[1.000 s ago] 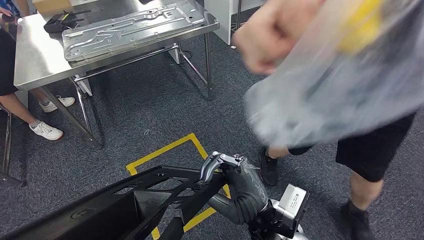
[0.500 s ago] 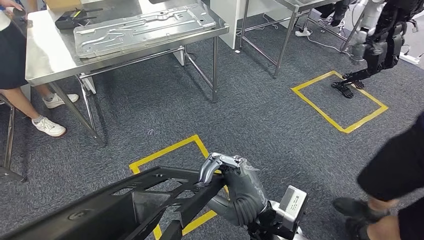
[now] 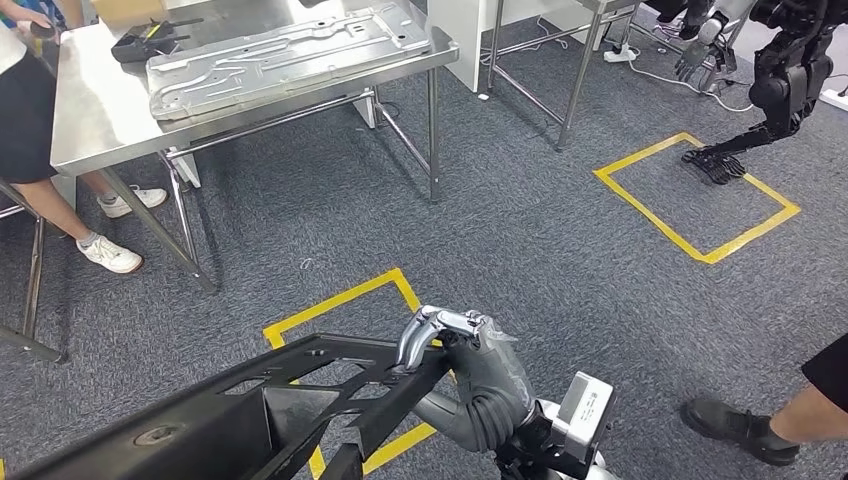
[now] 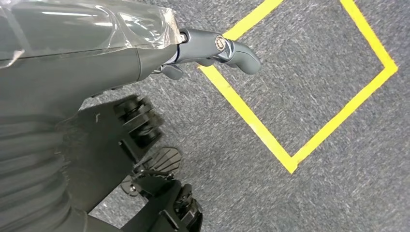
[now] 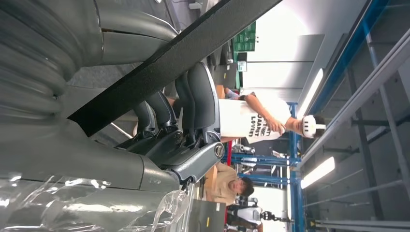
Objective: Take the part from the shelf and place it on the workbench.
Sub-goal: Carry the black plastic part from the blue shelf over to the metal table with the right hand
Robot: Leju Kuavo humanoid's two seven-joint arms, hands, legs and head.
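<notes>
Carry phase: you have the part (image 3: 250,415), a long black openwork frame, already off the shelf and held low in front of the body, its near end at the lower edge of the head view. Your right hand (image 3: 470,365) grips the frame's end rail, fingers (image 5: 193,104) curled over the black bar as the right wrist view confirms. Your left hand (image 4: 212,48) appears in the left wrist view against the carpet with its thumb extended; whether it holds anything I cannot tell from here. The placing step is not yet done. Judgement: the next move calls for closing on the stainless workbench (image 3: 90,120) ahead and to the left, then raising the frame above the tabletop before setting it down. Watch the bench load: a stamped metal panel (image 3: 290,50) lies across most of the top, with a dark handheld device (image 3: 145,42) just beside its far corner, so bare surface is limited to the near left part; a long frame may overhang or strike the panel. Room notes: grey carpet floor (image 3: 500,220), with a yellow tape square (image 3: 340,310) just ahead of the frame and a second tape square (image 3: 700,195) to the right. A standing person (image 3: 40,130) is at the bench's left end, close to the approach line. Another humanoid robot (image 3: 780,80) stands at the far right, and a person's shoe (image 3: 735,425) is near on your right.
</notes>
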